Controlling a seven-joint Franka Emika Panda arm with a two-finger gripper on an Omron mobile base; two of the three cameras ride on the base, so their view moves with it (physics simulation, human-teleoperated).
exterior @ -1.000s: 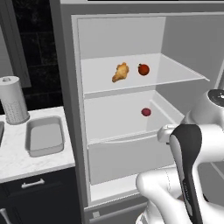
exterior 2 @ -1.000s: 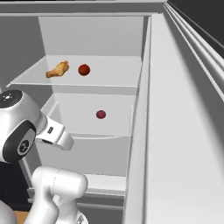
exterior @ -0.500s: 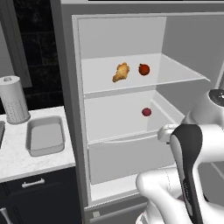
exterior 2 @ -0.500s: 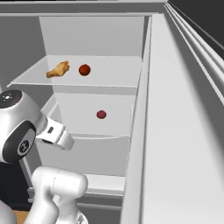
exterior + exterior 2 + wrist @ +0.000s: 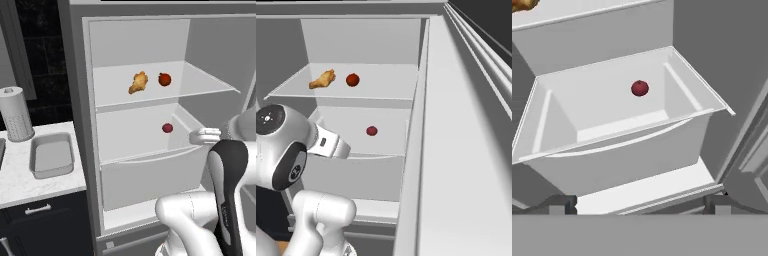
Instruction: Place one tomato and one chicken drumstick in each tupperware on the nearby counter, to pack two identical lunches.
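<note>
Left base view: open fridge (image 5: 150, 30) is the landmark. On its upper shelf (image 5: 200, 82) a chicken drumstick (image 5: 138, 82) lies just beside a tomato (image 5: 164, 79); a second tomato (image 5: 167, 128) sits in the drawer bin (image 5: 145, 175) below that shelf. Left of the fridge, on the desk (image 5: 15, 175), one tupperware (image 5: 51, 155) sits with nothing in it, a paper-towel roll (image 5: 16, 114) behind it (a second tray I cannot pick out here). Right base view: same three foods inside the fridge, drumstick (image 5: 322, 79) and tomato (image 5: 352, 79) apart but close, lower tomato (image 5: 371, 131) alone in the bin. Hand view: gripper (image 5: 639, 204) spread fully wide, holding nothing, aimed into the bin (image 5: 542, 150) at the lone tomato (image 5: 640, 88), well short of it. Risks, as I judge them: the round tomato may roll off on contact; the bin's front wall could catch the fingers on a low approach; reaching the upper shelf, the drumstick could get nudged.
</note>
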